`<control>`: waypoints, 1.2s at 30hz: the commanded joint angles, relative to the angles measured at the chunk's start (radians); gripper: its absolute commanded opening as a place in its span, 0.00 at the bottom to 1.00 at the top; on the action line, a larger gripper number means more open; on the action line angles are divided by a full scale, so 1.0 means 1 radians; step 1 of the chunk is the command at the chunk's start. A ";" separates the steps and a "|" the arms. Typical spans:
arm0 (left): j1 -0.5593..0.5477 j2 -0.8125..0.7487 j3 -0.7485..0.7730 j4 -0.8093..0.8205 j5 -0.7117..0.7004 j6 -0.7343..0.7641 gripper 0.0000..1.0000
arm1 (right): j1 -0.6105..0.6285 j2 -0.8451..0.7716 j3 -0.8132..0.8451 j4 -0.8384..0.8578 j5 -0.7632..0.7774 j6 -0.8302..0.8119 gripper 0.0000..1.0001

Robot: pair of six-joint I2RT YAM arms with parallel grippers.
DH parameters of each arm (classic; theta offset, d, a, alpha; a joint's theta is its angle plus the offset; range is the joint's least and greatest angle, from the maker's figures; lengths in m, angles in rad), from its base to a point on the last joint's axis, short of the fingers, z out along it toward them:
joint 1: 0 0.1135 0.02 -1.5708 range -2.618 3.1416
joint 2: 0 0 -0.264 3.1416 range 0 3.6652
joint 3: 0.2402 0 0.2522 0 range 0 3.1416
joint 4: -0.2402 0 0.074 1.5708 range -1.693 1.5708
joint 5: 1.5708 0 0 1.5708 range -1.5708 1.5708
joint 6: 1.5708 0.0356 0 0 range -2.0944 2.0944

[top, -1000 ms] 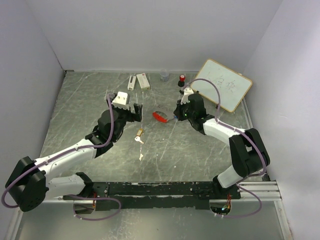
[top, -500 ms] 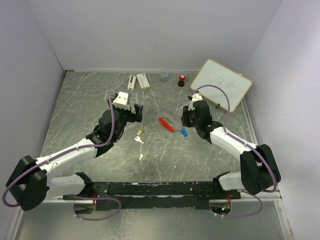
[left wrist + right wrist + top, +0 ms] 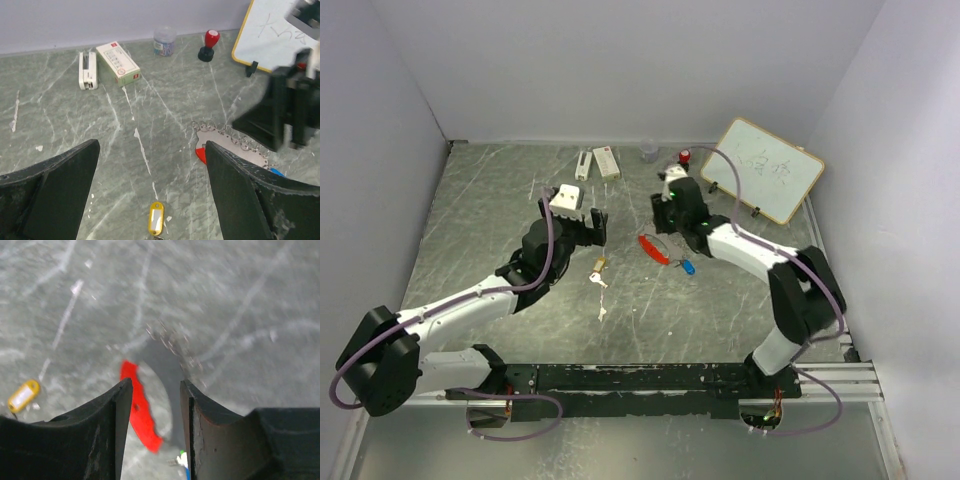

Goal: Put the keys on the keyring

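Though above the keyring (image 3: 141, 415), right tool (image 3: 156, 387) narrowly apart, empty; left tool (image 3: 151, 150) wide.

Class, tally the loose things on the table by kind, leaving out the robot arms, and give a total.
Keys, one yellow-tagged and one blue-tagged: 2
Keyring: 1
Stamp: 1
Whiteboard: 1
Small box: 1
White stapler: 1
Clear pot: 1
Total: 8

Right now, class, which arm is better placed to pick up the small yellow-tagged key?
Probably the left: the open left end effector hangs right by the small yellow-tagged metal key, lined up in its wrist view. The right end effector hovers over the red-tagged grey wire keyring instead.
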 commanded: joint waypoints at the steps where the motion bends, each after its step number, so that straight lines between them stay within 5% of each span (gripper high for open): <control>1: 0.018 0.019 0.047 -0.040 0.012 -0.047 0.97 | 0.092 0.174 0.195 -0.069 0.093 -0.097 0.43; 11: 0.070 -0.009 0.042 -0.084 0.051 -0.087 0.97 | 0.140 0.474 0.447 -0.171 0.233 -0.101 0.39; 28: 0.126 0.005 0.025 -0.067 0.111 -0.105 0.96 | 0.141 0.565 0.479 -0.121 0.269 -0.153 0.32; 36: 0.140 0.015 0.024 -0.062 0.127 -0.109 0.96 | 0.141 0.584 0.484 -0.110 0.298 -0.163 0.16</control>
